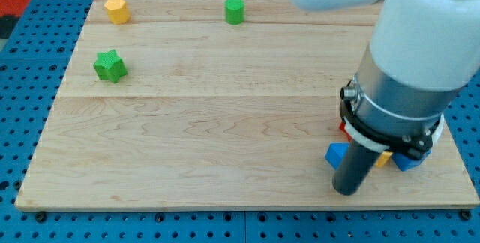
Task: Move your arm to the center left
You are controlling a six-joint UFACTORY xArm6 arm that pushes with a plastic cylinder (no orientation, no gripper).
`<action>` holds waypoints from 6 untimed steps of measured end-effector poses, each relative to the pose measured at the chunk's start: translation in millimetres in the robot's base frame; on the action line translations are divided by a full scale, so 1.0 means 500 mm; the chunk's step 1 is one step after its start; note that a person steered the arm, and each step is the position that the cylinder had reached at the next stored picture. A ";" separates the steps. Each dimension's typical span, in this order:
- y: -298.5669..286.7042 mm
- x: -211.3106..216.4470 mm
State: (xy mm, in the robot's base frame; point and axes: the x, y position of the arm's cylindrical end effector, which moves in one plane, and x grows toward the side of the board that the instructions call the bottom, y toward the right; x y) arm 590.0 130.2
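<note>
my tip: near right of wooden board, touching blue block; no gripper, bare rod
far left: yellow block, green star
far centre: green cylinder

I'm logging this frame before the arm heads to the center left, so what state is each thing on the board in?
my tip: on the board at lower right, beside the blue block
blue block: touching the rod, partly hidden
yellow block: free, top left
green cylinder: upright, free, top centre
green star: free, at left
second blue block: mostly hidden under the arm
</note>
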 end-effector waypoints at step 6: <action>-0.684 -0.198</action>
